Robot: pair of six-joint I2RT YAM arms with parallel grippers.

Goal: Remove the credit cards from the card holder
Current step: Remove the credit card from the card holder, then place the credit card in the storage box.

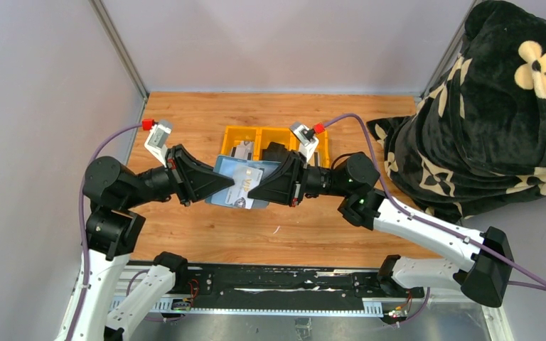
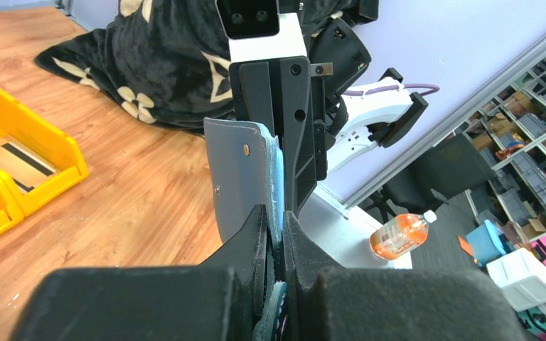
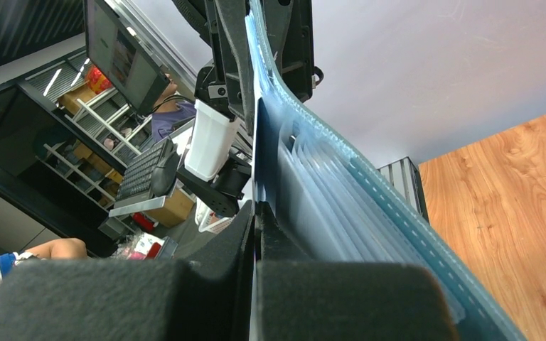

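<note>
The blue-grey card holder hangs open in the air above the table, between my two grippers. My left gripper is shut on its left edge; in the left wrist view the holder stands edge-on between the left gripper's jaws. A pale credit card lies against the holder's slotted inner side. My right gripper is shut on that card's right edge, and a thin edge shows between the right gripper's jaws. Another credit card, with a black stripe, lies in the yellow tray.
The yellow three-compartment tray stands just behind the held holder, with a black item in its middle bin. A black flowered blanket is heaped at the right edge. Bare wood shows in front of and left of the grippers.
</note>
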